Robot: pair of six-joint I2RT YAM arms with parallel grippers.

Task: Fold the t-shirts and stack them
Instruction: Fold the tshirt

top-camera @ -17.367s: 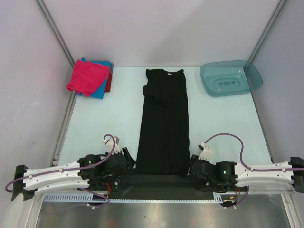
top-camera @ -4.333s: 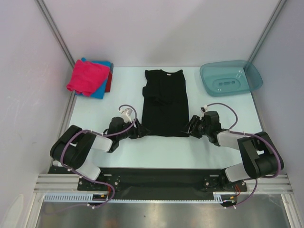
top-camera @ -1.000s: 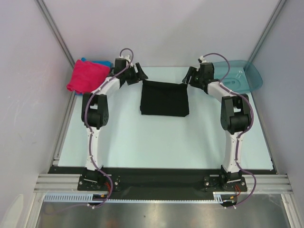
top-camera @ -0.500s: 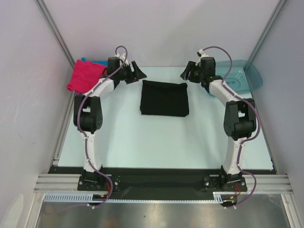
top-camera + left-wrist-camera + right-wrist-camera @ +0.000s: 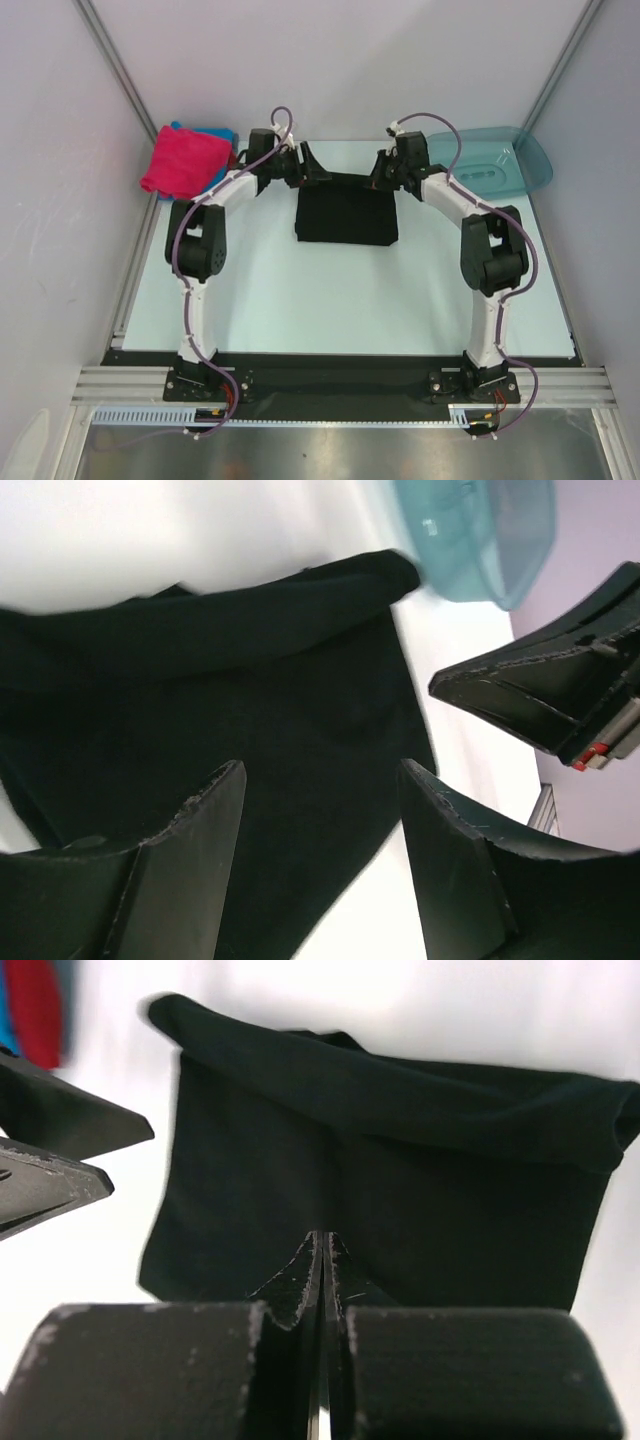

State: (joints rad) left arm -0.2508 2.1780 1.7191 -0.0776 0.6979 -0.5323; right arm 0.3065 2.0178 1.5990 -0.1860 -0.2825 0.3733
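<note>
Black t-shirt [image 5: 345, 215], folded, far corners seemingly hidden beneath the released left end effector [image 5: 320, 772] and clenched right end effector [image 5: 322, 1238].

Looks like a robotics lab cell: plain lilac walls [image 5: 330, 60], aluminium posts [image 5: 112, 55], a left arm [image 5: 193, 250] and a right arm [image 5: 492, 255] bolted to a metal rail [image 5: 120, 383].
</note>
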